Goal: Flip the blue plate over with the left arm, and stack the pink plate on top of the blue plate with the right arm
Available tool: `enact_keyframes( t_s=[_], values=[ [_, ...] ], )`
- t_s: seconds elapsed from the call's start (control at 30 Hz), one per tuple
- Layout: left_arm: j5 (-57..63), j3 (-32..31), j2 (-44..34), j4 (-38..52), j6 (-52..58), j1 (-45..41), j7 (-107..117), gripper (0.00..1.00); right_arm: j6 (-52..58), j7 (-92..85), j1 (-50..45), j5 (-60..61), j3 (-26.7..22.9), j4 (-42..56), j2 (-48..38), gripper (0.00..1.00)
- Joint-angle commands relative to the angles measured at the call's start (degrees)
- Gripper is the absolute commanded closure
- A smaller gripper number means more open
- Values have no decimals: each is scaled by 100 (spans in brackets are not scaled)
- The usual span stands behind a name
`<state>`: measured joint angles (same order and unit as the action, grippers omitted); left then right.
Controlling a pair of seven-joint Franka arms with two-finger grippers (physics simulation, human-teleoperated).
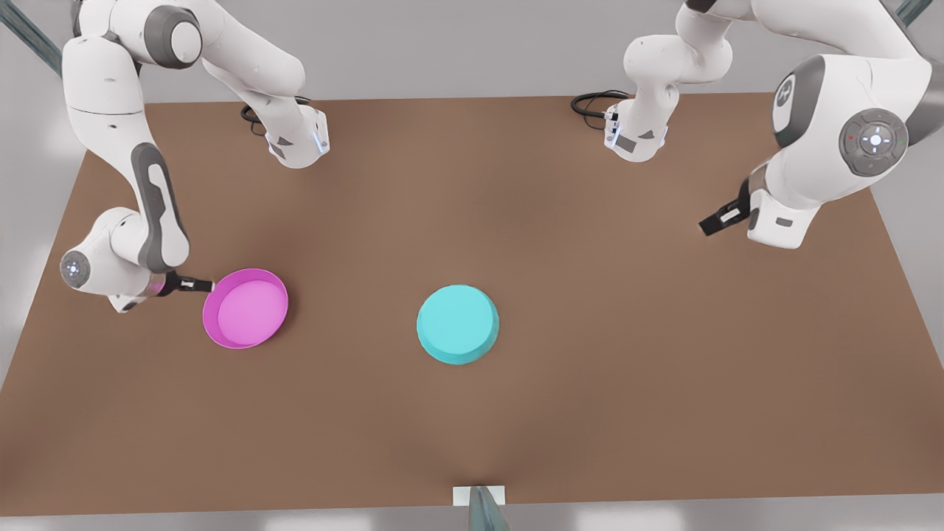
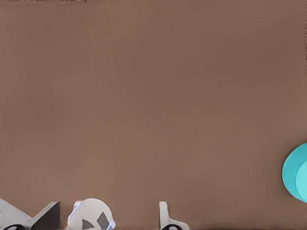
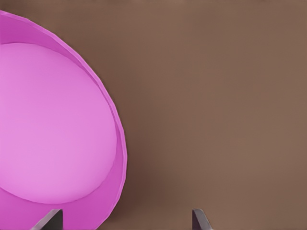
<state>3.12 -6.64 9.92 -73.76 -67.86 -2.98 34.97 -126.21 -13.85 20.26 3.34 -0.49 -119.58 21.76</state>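
Front view: a wide brown table (image 1: 590, 383) takes up most of the scene, with two white Franka arms reaching in from the far corners.

The arm on the front view's left is the right arm, since its wrist camera looks onto the pink plate. The arm on the front view's right is the left arm; its wrist view catches an edge of the blue plate (image 2: 296, 172).

The blue plate (image 1: 457, 324) lies near the table's middle, flat underside up, so by its pose the flip looks done. The pink plate (image 1: 245, 307) sits open side up, well apart from it toward the front view's left.

The right gripper (image 1: 193, 283) is low, at the pink plate's rim on the side away from the blue plate. In the right wrist view its two fingertips (image 3: 49, 221) stand wide apart with nothing between them, and the pink plate (image 3: 57, 129) has its rim wall running between the tips, one finger over the inside, one outside. Closing on that rim looks like the coming move.

The left gripper (image 1: 714, 221) waits, raised near the table's far edge on the front view's right, well away from both plates. Whether its fingers are spread or closed cannot be told.
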Motion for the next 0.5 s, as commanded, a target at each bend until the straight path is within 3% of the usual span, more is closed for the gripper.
enact_keyframes(
  t_s=[0.0, 0.33, 0.37, 0.4, 0.43, 0.47],
  values=[
    [-5, 5, -7, 2, 97, -1, -3005, 0, -1002, -267, -5, 229, 5, -4, 100, 0],
    [-5, -4, -25, 2, 106, -9, -2996, 0, -1011, -249, -84, 607, 93, 5, 531, 0],
    [-5, -4, -25, 2, 106, -9, -2996, 0, -1011, -258, -84, 607, 102, 5, 540, 8],
    [-5, -4, -25, 2, 106, -9, -2996, 0, -985, -267, -84, 607, 102, 5, 540, 33],
    [-5, -4, -25, 2, 106, -9, -2996, 0, -976, -363, -84, 607, 102, 14, 540, 49],
    [-5, -4, -25, 2, 106, -9, -2996, 0, -985, -408, -84, 607, 102, 40, 548, 58]
  ],
)
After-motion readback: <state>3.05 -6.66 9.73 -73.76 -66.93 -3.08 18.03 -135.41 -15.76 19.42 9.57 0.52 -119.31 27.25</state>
